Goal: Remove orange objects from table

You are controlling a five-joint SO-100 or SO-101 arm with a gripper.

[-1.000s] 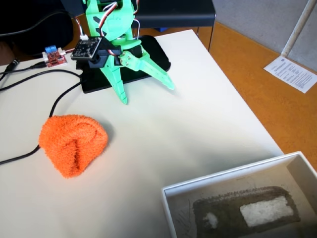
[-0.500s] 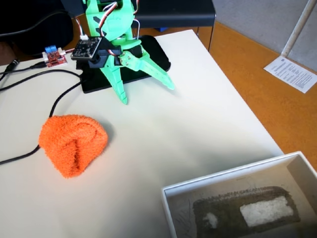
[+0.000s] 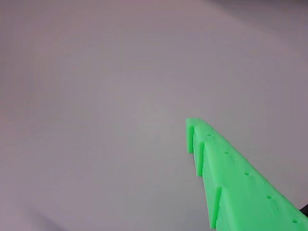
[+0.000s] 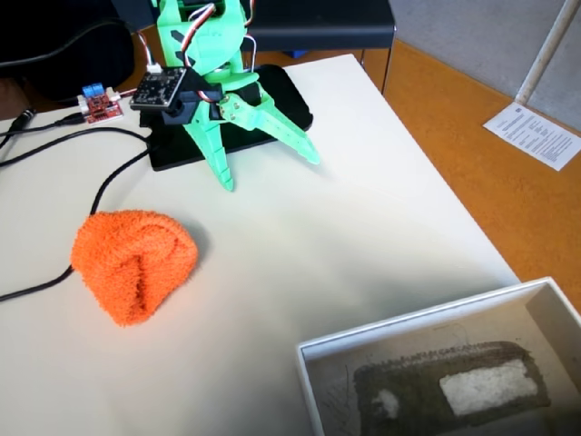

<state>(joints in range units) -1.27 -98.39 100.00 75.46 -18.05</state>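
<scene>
Sitting on the table (image 4: 381, 209), the orange lump (image 4: 133, 262) lay near the green gripper (image 4: 272, 173), just below and left of it. The jaws stood wide open, holding nothing. The lump looked soft and light; pinching its rounded top would probably work best.

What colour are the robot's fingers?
Bright green fingers, clearest in the fixed view.

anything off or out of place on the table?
Nothing stands out. Orange cloth lump sits intact on the table, apart from the open pincer. One black cable runs against its left edge.
</scene>
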